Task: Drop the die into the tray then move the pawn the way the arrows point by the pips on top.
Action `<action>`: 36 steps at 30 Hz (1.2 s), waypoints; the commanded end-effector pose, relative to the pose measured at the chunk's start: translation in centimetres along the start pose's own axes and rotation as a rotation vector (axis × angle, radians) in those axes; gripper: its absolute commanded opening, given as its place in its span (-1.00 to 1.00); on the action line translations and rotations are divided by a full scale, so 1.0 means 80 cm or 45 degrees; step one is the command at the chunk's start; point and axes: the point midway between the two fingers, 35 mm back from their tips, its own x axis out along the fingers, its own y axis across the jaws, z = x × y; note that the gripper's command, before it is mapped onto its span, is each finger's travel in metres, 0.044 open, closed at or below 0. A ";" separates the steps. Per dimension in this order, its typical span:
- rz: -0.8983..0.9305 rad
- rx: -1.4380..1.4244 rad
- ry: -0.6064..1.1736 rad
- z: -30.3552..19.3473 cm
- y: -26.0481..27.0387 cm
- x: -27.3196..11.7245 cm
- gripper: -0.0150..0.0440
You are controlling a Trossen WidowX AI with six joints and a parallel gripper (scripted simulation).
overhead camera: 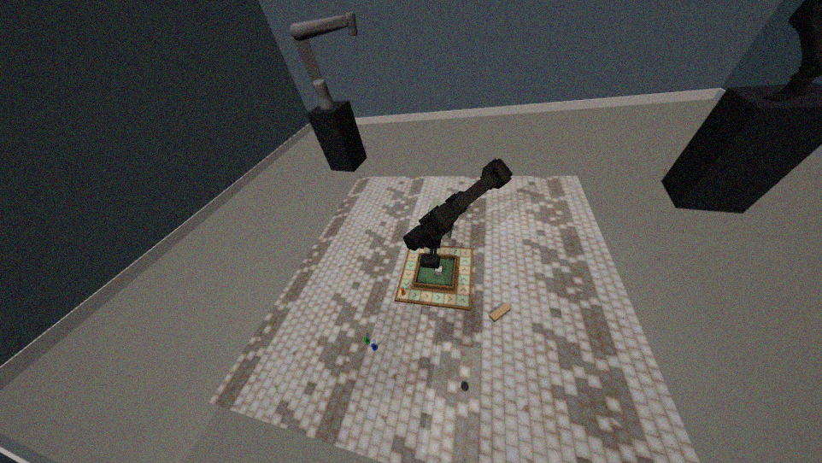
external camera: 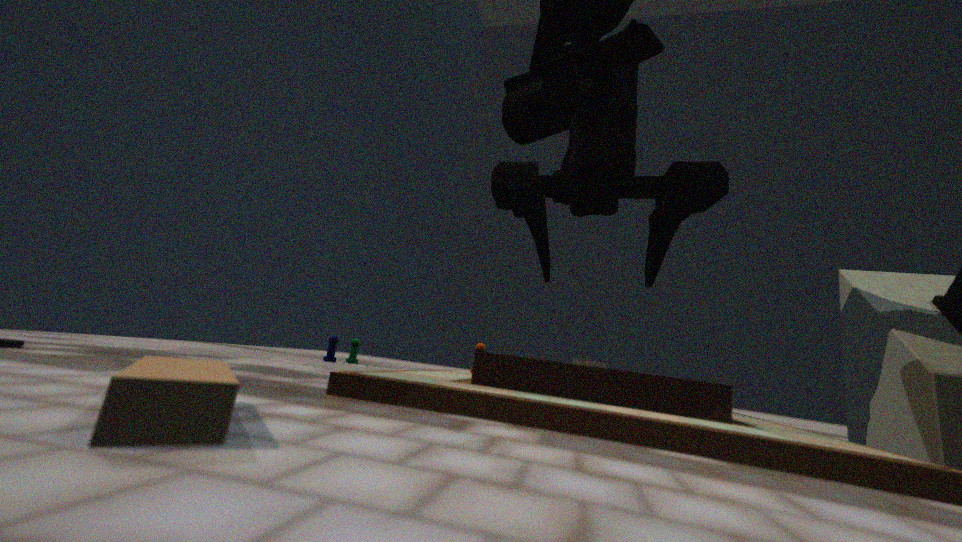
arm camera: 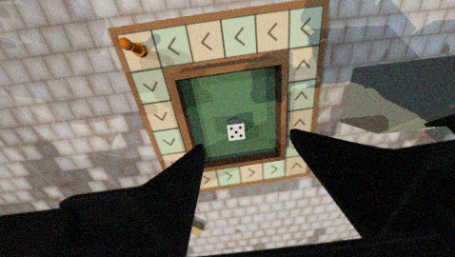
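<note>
Die (overhead camera: 438,269) (arm camera: 236,131) in tray (overhead camera: 419,285) (arm camera: 285,109), five pips up; gripper (overhead camera: 430,261) (external camera: 597,284) (arm camera: 246,141) open above

Tray walls (overhead camera: 435,288) (external camera: 601,387) (arm camera: 285,107) ring die (overhead camera: 438,269) (arm camera: 236,131); open space above.

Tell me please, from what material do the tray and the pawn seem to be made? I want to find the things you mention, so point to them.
Tray (overhead camera: 435,288) (arm camera: 285,109): probably wood, matte, from its brown, streaked rim; green floor perhaps felt. Pawn (overhead camera: 402,292) (arm camera: 132,47): orange, slightly glossy from small highlights; painted wood or plastic.
</note>
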 end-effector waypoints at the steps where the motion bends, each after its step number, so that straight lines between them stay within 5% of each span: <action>1: 0.016 -0.340 0.002 0.022 0.028 -0.002 0.56; 5: 0.037 -0.835 0.014 0.052 0.062 0.000 0.20; 11: 0.079 -1.576 0.015 0.100 0.106 0.013 0.19; 20: 0.121 -2.189 -0.003 0.137 0.137 0.031 0.19; 36: 0.125 -2.256 -0.006 0.141 0.140 0.033 0.19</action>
